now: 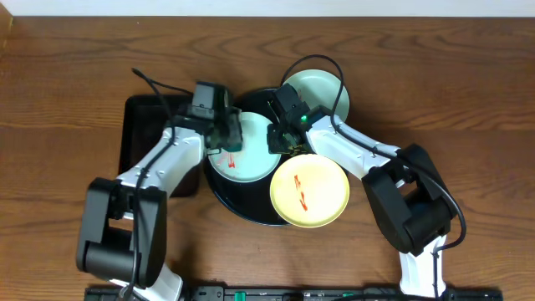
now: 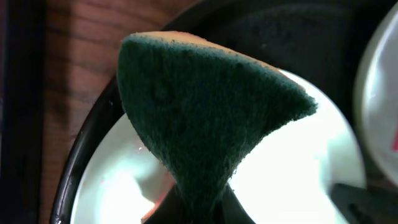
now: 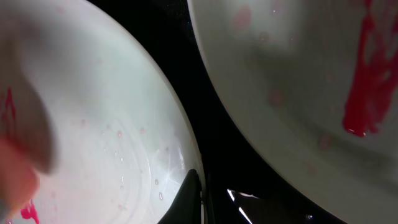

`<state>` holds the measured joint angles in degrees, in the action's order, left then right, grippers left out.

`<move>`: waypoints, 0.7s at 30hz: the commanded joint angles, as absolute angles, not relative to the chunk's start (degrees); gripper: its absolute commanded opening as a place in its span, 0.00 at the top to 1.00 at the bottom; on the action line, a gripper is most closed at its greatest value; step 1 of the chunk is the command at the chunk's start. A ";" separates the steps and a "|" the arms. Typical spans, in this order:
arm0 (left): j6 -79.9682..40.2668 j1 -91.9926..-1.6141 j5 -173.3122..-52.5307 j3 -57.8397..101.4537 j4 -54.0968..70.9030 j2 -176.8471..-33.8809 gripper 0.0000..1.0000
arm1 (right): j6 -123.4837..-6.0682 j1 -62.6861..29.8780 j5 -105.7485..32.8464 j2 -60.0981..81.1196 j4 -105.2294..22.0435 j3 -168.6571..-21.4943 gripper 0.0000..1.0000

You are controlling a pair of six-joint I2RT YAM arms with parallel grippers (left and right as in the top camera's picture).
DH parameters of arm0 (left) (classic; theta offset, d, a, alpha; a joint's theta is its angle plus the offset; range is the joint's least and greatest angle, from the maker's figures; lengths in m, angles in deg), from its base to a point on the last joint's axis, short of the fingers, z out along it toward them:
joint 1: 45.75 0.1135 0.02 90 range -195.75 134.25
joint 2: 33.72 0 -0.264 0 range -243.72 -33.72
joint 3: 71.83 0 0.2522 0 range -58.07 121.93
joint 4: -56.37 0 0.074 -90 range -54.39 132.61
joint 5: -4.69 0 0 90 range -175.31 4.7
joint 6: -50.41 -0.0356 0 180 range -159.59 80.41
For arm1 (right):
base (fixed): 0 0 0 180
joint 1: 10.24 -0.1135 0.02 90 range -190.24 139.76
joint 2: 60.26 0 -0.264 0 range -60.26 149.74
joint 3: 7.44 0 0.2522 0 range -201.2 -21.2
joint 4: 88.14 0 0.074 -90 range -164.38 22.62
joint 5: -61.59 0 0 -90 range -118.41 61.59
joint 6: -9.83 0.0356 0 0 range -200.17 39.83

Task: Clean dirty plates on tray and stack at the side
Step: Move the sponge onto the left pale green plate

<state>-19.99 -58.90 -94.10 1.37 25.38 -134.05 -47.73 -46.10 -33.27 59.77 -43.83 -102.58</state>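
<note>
Left jaws (image 1: 227, 140): clamped on a dark green scouring sponge with a yellow backing (image 2: 205, 118), pinched at its narrow end so the wide pad hangs over the plate below.

Right jaws (image 1: 278, 138): at the right edge of the same plate; the right wrist view shows only one dark tip at the rim, and they are shut, but I cannot tell whether they grip it.

Plate in hand: a pale mint-green round shallow plate (image 1: 244, 150) on the left half of the large round glossy black tray (image 1: 251, 213), with a thin red smear (image 1: 228, 159) near its left side.

Other plates: a pale yellow round plate (image 1: 309, 191) with red marks lies at the tray's right front, overhanging the rim; a second mint-green plate (image 1: 322, 92) lies at the rear right, partly off the tray.

Side: the bare brown wood-grain surface (image 1: 468, 100) holds no stacked plate yet.

Doing it well: probably bring the sponge flat onto the red smear with light downward pressure, stroke from centre to rim, and keep the right tip steadying the edge so the plate does not slide against the yellow one.

Risk: too much push could tip the shallow plate.
</note>
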 commanded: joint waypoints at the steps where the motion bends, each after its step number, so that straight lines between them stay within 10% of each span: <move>1: -19.56 -59.93 -84.57 0.72 26.05 -137.26 0.92 | -48.45 -46.66 -32.96 61.75 -43.53 -102.78 0.99; 21: -22.40 -59.82 -108.35 1.02 8.37 -139.14 0.92 | -48.25 -46.66 -34.69 61.75 -43.07 -102.78 0.99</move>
<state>-20.93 -58.94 -97.99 3.14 10.49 -137.11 -49.04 -46.10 -34.60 59.83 -43.75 -102.65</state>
